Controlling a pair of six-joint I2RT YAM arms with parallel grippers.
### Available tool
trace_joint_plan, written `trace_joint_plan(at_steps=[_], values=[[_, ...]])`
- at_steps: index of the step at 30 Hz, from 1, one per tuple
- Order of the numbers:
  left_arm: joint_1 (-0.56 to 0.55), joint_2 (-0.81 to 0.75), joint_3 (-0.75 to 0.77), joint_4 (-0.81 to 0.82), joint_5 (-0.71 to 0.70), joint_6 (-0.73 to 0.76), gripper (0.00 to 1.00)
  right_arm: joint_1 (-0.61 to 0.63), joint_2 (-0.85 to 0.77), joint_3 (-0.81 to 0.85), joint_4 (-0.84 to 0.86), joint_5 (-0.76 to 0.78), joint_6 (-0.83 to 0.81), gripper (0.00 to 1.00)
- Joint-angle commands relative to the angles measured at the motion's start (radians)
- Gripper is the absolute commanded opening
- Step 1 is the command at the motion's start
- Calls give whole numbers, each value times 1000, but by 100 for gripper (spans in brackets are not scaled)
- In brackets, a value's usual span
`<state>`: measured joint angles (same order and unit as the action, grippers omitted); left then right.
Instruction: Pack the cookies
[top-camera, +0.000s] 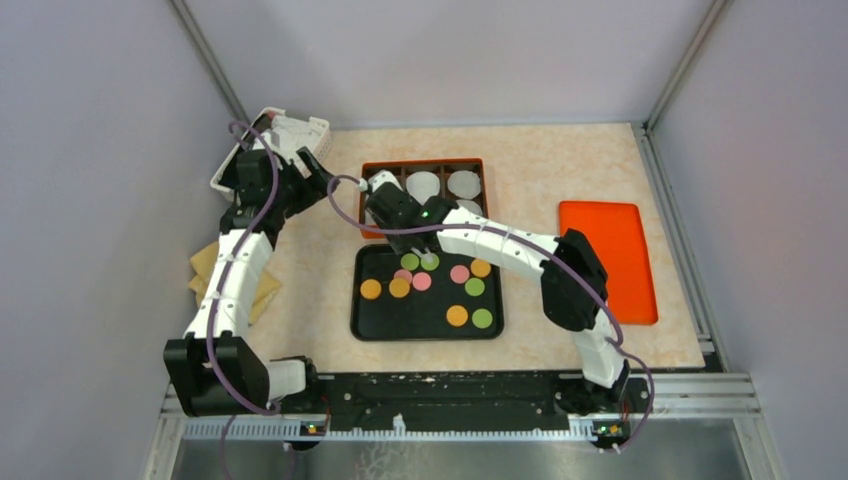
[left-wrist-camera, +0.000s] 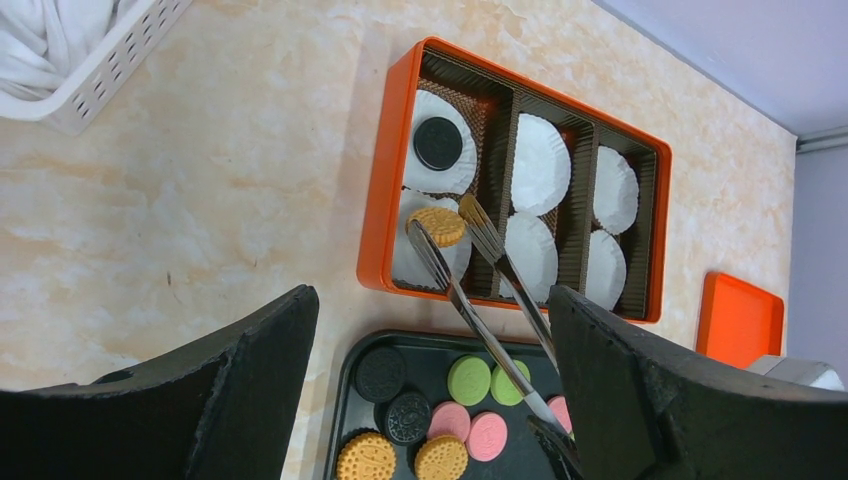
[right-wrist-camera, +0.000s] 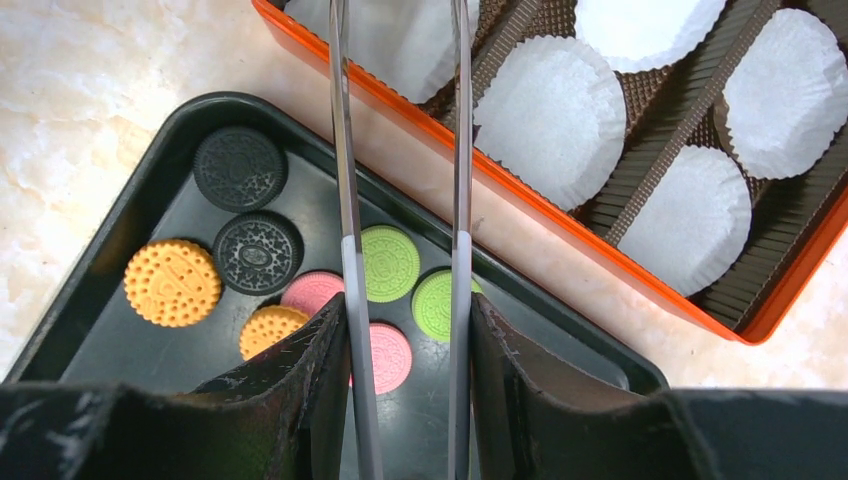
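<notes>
**Orange cookie, mid-placement into box**

Step in hand: placing. The right gripper (right-wrist-camera: 405, 320) is pressed together on the tongs (left-wrist-camera: 490, 305); the tong tips pinch an orange cookie (left-wrist-camera: 437, 225) over the liner (left-wrist-camera: 415, 265) in the 7 o'clock corner of the box (left-wrist-camera: 385, 190). Whether the disc touches the paper or hangs just above it cannot be told from these views. The left gripper (left-wrist-camera: 430, 310) has its fingers spread wide and holds nothing; it sits at 10 o'clock of the tray (top-camera: 415, 318), near the basket (top-camera: 290, 130).

Next move, by judgement: ease the tongs apart so the disc drops flat and centred in the paper, lift clear without dragging the liner, then go back to the tray at 6 o'clock of the box.

Progress, by judgement: early. One black cookie (left-wrist-camera: 437, 143) lies in the 11 o'clock corner; the other liners (right-wrist-camera: 545, 115) are bare.

Description of goods: the cookies (right-wrist-camera: 390, 262) are small flat discs with embossed faces and scalloped rims; black, orange, pink and green ones lie loose on the tray, some touching.

Also present: a lid (top-camera: 607, 260) at 3 o'clock of the tray, well apart.
</notes>
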<state>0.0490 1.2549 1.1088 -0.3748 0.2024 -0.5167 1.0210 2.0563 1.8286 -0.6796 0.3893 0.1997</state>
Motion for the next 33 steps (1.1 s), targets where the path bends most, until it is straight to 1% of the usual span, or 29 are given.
trace_joint_plan(at_steps=[1, 2, 3, 4, 5, 7, 10, 13, 21, 25, 28, 30, 33], values=[[6, 0, 35, 24, 1, 16, 92, 8, 8, 58, 50, -32, -5, 12], [7, 0, 36, 24, 3, 18, 92, 8, 8, 58, 51, -32, -3, 15], [6, -1, 34, 24, 3, 20, 92, 8, 7, 58, 47, -30, -2, 16], [6, -1, 34, 22, 4, 21, 92, 8, 6, 57, 46, -26, 0, 22], [6, -2, 34, 22, 6, 22, 92, 8, 5, 56, 46, -25, 1, 24], [6, 0, 34, 23, 13, 23, 92, 8, 1, 52, 46, -24, 4, 32], [6, 2, 34, 22, 21, 23, 92, 8, -8, 48, 50, -21, 7, 34], [7, 1, 32, 24, 27, 26, 92, 7, -8, 47, 52, -8, 9, 45], [6, -2, 26, 32, 32, 29, 93, 8, 7, 87, 46, 30, -14, 47], [6, -6, 28, 31, 31, 30, 93, 9, -17, 84, 47, 60, -14, 45], [6, -13, 28, 34, 31, 30, 93, 8, -78, 47, 62, 79, -8, 43], [6, -16, 26, 36, 26, 29, 93, 7, -148, 3, 72, 75, 1, 41], [6, -15, 27, 38, 27, 26, 93, 12, -249, -98, 84, 53, 24, 39]])
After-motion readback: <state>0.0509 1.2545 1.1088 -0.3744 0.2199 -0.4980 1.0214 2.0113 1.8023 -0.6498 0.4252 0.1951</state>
